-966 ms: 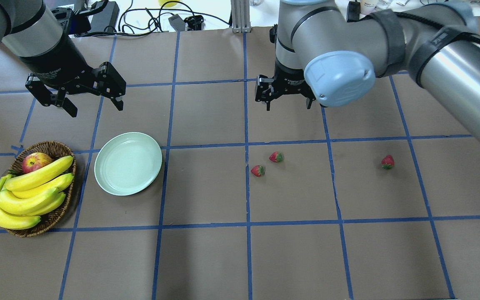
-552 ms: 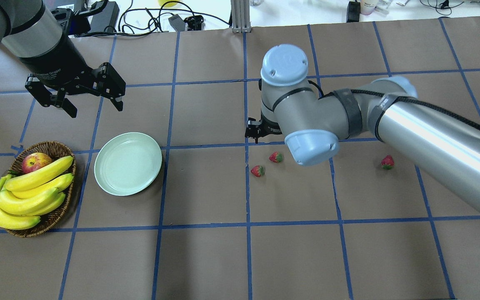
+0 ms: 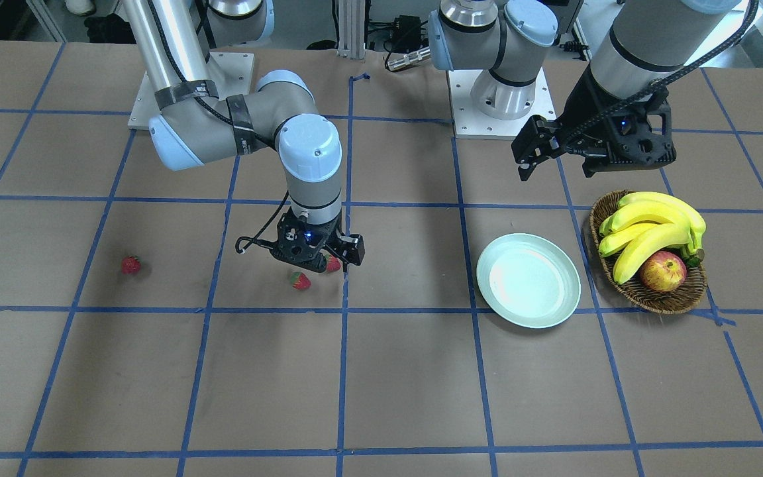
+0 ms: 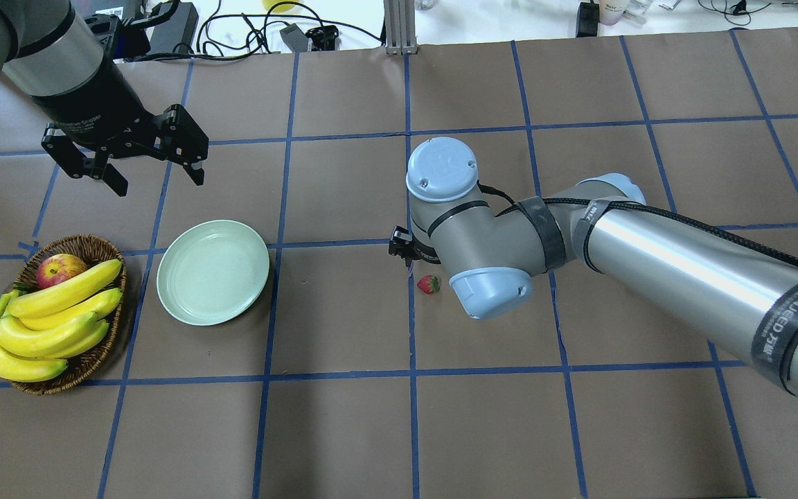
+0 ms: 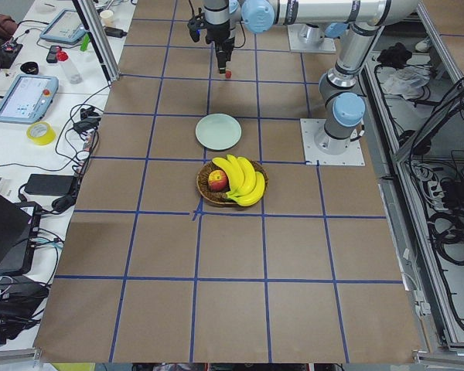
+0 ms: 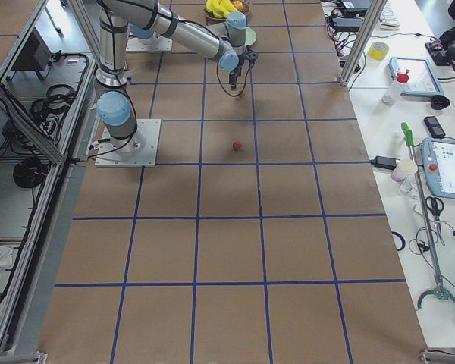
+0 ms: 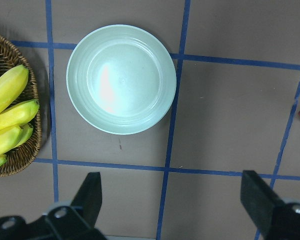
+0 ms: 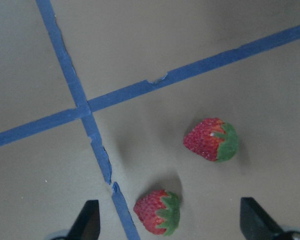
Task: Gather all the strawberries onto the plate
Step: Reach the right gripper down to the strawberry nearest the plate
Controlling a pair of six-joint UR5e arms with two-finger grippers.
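Three small red strawberries lie on the brown table. Two lie close together [image 3: 300, 281] [image 3: 333, 264] under my right gripper [image 3: 320, 264], which hovers low over them, open; the wrist view shows both [image 8: 211, 139] [image 8: 157, 212], the lower one between the spread fingers. The overhead view shows only one strawberry [image 4: 429, 284]; my right arm hides the others. The third strawberry [image 3: 131, 265] lies alone, far from the plate. The pale mint plate [image 4: 213, 272] is empty. My left gripper [image 4: 160, 181] is open, high, just beyond the plate [image 7: 121, 79].
A brown wicker basket [image 4: 94, 360] with bananas [image 4: 46, 326] and a red-yellow apple [image 4: 59, 269] stands beside the plate, on its outer side. My right arm [image 4: 683, 256] stretches across the table's right half. Cables and boxes lie past the far edge.
My right arm has swung nearer and lower, bringing the gripper over the pair of strawberries and covering the lone one in the overhead view. The left arm has not moved.
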